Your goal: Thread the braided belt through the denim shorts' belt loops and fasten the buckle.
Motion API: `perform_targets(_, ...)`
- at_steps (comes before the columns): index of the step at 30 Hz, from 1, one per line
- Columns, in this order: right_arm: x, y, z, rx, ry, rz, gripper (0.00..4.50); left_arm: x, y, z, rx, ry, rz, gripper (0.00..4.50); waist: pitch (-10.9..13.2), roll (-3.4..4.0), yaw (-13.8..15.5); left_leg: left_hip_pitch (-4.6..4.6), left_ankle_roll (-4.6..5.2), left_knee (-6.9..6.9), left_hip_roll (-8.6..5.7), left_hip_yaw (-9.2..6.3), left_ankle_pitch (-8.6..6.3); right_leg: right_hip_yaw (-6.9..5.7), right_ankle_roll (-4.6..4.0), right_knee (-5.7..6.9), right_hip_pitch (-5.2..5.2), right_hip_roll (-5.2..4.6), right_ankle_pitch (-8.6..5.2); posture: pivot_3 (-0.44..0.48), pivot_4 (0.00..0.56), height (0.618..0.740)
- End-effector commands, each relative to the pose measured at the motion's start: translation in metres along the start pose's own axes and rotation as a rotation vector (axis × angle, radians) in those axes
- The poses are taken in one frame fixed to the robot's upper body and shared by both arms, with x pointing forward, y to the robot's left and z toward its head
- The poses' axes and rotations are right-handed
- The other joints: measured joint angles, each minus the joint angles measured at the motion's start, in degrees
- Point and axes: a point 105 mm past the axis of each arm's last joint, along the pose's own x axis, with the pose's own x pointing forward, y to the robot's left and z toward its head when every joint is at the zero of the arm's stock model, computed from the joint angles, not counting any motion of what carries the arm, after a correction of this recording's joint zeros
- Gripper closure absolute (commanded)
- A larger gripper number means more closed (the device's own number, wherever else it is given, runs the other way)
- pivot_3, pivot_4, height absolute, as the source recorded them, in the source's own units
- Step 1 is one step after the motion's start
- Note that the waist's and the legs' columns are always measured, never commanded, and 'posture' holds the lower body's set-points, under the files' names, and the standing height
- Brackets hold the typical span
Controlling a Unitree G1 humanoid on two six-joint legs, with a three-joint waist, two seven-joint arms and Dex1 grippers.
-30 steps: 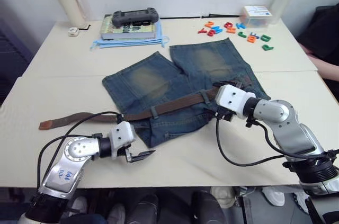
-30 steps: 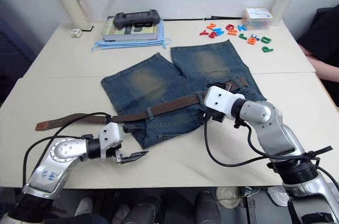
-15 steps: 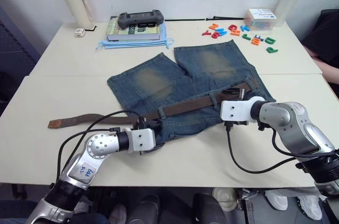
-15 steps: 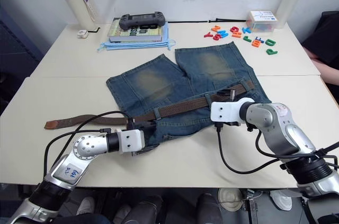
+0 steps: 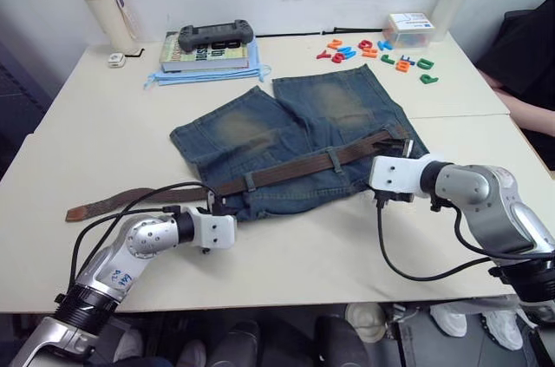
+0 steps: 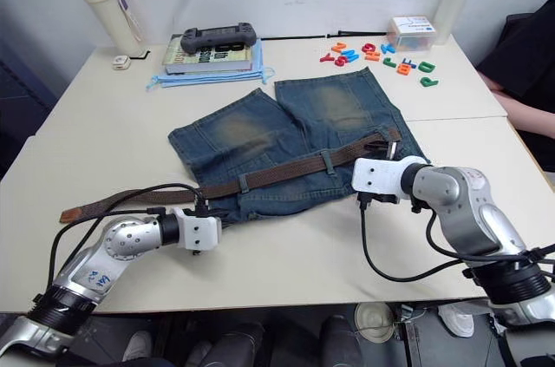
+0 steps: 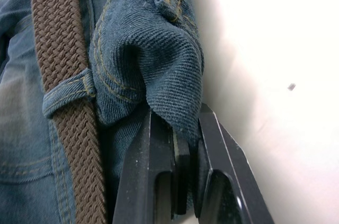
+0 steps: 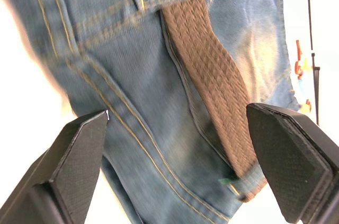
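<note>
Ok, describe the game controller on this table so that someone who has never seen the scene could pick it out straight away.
Start at the denim shorts in the middle of the table and look to the far left corner, by the cream bottle. A book lies there on blue cloth, and the dark grey game controller lies on top of it, the one dark thing in that stack.

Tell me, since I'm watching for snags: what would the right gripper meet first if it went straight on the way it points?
Probably the denim shorts. The right gripper is wide open over the denim, with the belt running between its fingers. Depth is hard to judge, so the belt could touch first.
</note>
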Motion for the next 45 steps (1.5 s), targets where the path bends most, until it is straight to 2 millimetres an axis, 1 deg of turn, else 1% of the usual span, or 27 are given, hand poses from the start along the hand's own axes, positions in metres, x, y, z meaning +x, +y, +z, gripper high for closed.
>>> perform_targets(1,-0.01,-0.008,-0.007,-0.074,0.027,-0.032,0.0,-0.026,-0.007,-0.055,-0.04,0.229,-0.021,4.43,0.0,0.0,-0.13,0.01,0.03,0.0,0.11,0.04,-0.09,0.02,-0.03,-0.01,-0.01,0.11,0.02,0.0,0.15,0.738)
perform_targets(5,-0.008,0.0,-0.026,-0.12,0.102,-0.023,0.0,-0.043,-0.003,-0.069,-0.035,0.274,-0.009,4.43,0.0,0.0,-1.05,-0.01,-0.08,-0.04,0.31,0.2,-0.14,0.1,-0.21,0.07,-0.26,0.29,0.02,0.0,0.15,0.738)
perform_targets(7,-0.002,0.004,-0.029,-0.098,0.108,-0.037,0.0,-0.047,-0.001,-0.071,-0.035,0.277,-0.002,4.43,0.0,0.0,-1.56,-0.01,-0.13,-0.05,0.4,0.33,-0.17,0.16,-0.27,0.12,-0.36,0.35,0.03,0.0,0.15,0.738)
perform_targets(9,0.006,0.01,-0.032,-0.12,0.124,-0.035,0.0,-0.051,-0.001,-0.074,-0.031,0.288,-0.003,4.43,0.0,0.0,-1.94,-0.04,-0.16,-0.08,0.49,0.62,-0.17,0.29,-0.33,0.22,-0.56,0.39,0.05,0.0,0.15,0.738)
perform_targets(10,0.01,0.012,-0.031,-0.119,0.121,-0.044,0.26,-0.054,0.001,-0.077,-0.028,0.3,0.003,4.48,0.0,0.0,-2.13,-0.02,-0.19,-0.08,0.53,0.74,-0.16,0.39,-0.33,0.28,-0.62,0.43,0.05,0.0,0.15,0.738)
perform_targets(12,0.014,0.012,-0.028,-0.118,0.109,-0.063,0.95,-0.056,0.003,-0.08,-0.024,0.31,0.012,4.5,0.0,-0.01,-2.31,0.0,-0.2,-0.05,0.65,0.84,-0.2,0.48,-0.39,0.28,-0.62,0.57,0.08,0.0,0.15,0.738)
perform_targets(13,0.018,0.012,-0.021,-0.111,0.086,-0.075,1.47,-0.058,0.005,-0.084,-0.024,0.323,0.021,4.5,-0.01,-0.01,-2.38,0.0,-0.21,-0.04,0.67,0.86,-0.21,0.51,-0.41,0.28,-0.64,0.59,0.09,0.0,0.15,0.738)
perform_targets(16,0.023,0.015,-0.004,-0.108,0.03,-0.088,2.82,-0.063,0.011,-0.092,-0.028,0.348,0.038,4.5,-0.01,0.0,-2.59,0.0,-0.29,-0.04,0.85,0.95,-0.25,0.78,-0.47,0.28,-0.71,0.91,0.13,0.0,0.15,0.738)
perform_targets(19,0.025,0.021,0.003,-0.106,0.013,-0.079,4.38,-0.065,0.013,-0.096,-0.02,0.356,0.042,4.5,0.0,0.0,-2.6,0.0,-0.38,-0.04,1.02,1.05,-0.29,0.96,-0.5,0.35,-0.83,1.12,0.15,0.0,0.15,0.738)
perform_targets(20,0.025,0.021,0.003,-0.107,0.012,-0.078,4.45,-0.065,0.013,-0.096,-0.018,0.356,0.042,4.5,0.0,0.0,-2.61,0.0,-0.41,-0.04,1.06,1.11,-0.3,1.02,-0.5,0.37,-0.87,1.15,0.15,0.0,0.15,0.738)
perform_targets(22,0.024,0.024,0.004,-0.098,0.009,-0.069,4.45,-0.066,0.014,-0.098,-0.007,0.364,0.045,4.5,0.0,0.0,-2.6,0.01,-0.41,-0.04,1.07,1.17,-0.3,1.08,-0.5,0.38,-0.89,1.16,0.15,0.0,0.15,0.738)
perform_targets(24,0.022,0.027,0.012,-0.069,-0.018,-0.061,4.45,-0.071,0.019,-0.104,0.005,0.39,0.059,4.5,0.0,0.0,-2.58,0.01,-0.4,-0.04,1.07,1.22,-0.31,1.13,-0.51,0.38,-0.91,1.16,0.15,0.0,0.15,0.738)
perform_targets(27,0.019,0.031,0.02,-0.047,-0.041,-0.039,4.45,-0.073,0.021,-0.107,0.016,0.397,0.056,4.5,0.0,0.0,-2.72,0.0,-0.38,-0.04,1.11,1.26,-0.34,1.16,-0.51,0.38,-0.93,1.21,0.15,0.0,0.15,0.738)
perform_targets(31,0.014,0.024,0.022,0.005,-0.038,-0.061,4.45,-0.066,0.017,-0.088,-0.067,0.27,0.069,4.5,0.0,0.0,-2.82,0.01,-0.41,-0.03,1.15,1.49,-0.37,1.29,-0.51,0.39,-1.01,1.22,0.15,0.0,0.15,0.738)
perform_targets(32,0.01,0.018,0.023,0.036,-0.052,-0.075,4.45,-0.065,0.015,-0.08,-0.096,0.222,0.066,4.5,0.0,0.0,-2.82,0.0,-0.4,-0.03,1.16,1.57,-0.4,1.31,-0.51,0.38,-1.05,1.21,0.15,0.0,0.15,0.738)
perform_targets(33,0.007,0.014,0.024,0.059,-0.063,-0.084,4.5,-0.064,0.013,-0.074,-0.114,0.188,0.061,3.61,0.0,-0.01,-2.83,-0.01,-0.38,-0.02,1.16,1.61,-0.43,1.33,-0.51,0.37,-1.07,1.19,0.15,0.0,0.15,0.738)
perform_targets(35,-0.001,0.001,0.027,0.106,-0.094,-0.101,3.78,-0.069,0.014,-0.059,-0.197,0.107,0.054,2.87,0.0,0.0,-2.78,-0.08,-0.31,0.01,1.15,1.68,-0.53,1.36,-0.51,0.3,-1.13,1.15,0.15,0.0,0.15,0.738)
perform_targets(36,-0.005,-0.005,0.028,0.124,-0.109,-0.105,3.45,-0.072,0.015,-0.052,-0.24,0.074,0.053,2.41,0.0,0.01,-2.72,-0.1,-0.25,0.02,1.15,1.71,-0.59,1.38,-0.52,0.24,-1.13,1.13,0.15,0.0,0.15,0.738)
perform_targets(37,-0.008,-0.012,0.028,0.14,-0.121,-0.112,3.02,-0.075,0.019,-0.046,-0.29,0.036,0.058,1.99,0.01,0.01,-2.65,-0.14,-0.21,0.04,1.15,1.72,-0.64,1.39,-0.52,0.16,-1.12,1.12,0.15,0.0,0.15,0.738)
perform_targets(38,-0.011,-0.02,0.028,0.167,-0.132,-0.123,2.48,-0.079,0.026,-0.039,-0.332,0.004,0.062,1.5,0.02,0.02,-2.58,-0.21,-0.15,0.11,1.15,1.72,-0.7,1.38,-0.52,0.1,-1.13,1.12,0.15,0.0,0.15,0.738)
perform_targets(39,-0.013,-0.028,0.029,0.203,-0.147,-0.133,2.0,-0.083,0.032,-0.034,-0.37,-0.024,0.056,1.1,0.09,-0.02,-2.55,-0.25,-0.1,0.15,1.13,1.72,-0.75,1.38,-0.52,0.04,-1.13,1.09,0.15,0.0,0.15,0.738)
perform_targets(42,-0.017,-0.054,0.032,0.386,-0.214,-0.135,0.54,-0.092,0.052,-0.023,-0.529,-0.109,0.05,1.09,0.27,-0.15,-2.54,-0.39,-0.06,0.31,1.13,1.69,-0.8,1.34,-0.51,0.03,-1.17,1.09,0.15,0.0,0.15,0.738)
perform_targets(43,-0.017,-0.062,0.032,0.453,-0.225,-0.133,0.54,-0.094,0.059,-0.022,-0.588,-0.131,0.052,1.09,0.28,-0.16,-2.53,-0.4,-0.08,0.33,1.15,1.66,-0.81,1.32,-0.51,0.04,-1.17,1.1,0.15,0.0,0.15,0.738)
perform_targets(45,-0.015,-0.069,0.032,0.502,-0.233,-0.11,0.54,-0.096,0.072,-0.025,-0.664,-0.155,0.077,1.09,0.28,-0.16,-2.47,-0.4,-0.09,0.33,1.17,1.63,-0.81,1.28,-0.52,0.05,-1.17,1.12,0.15,0.0,0.15,0.738)
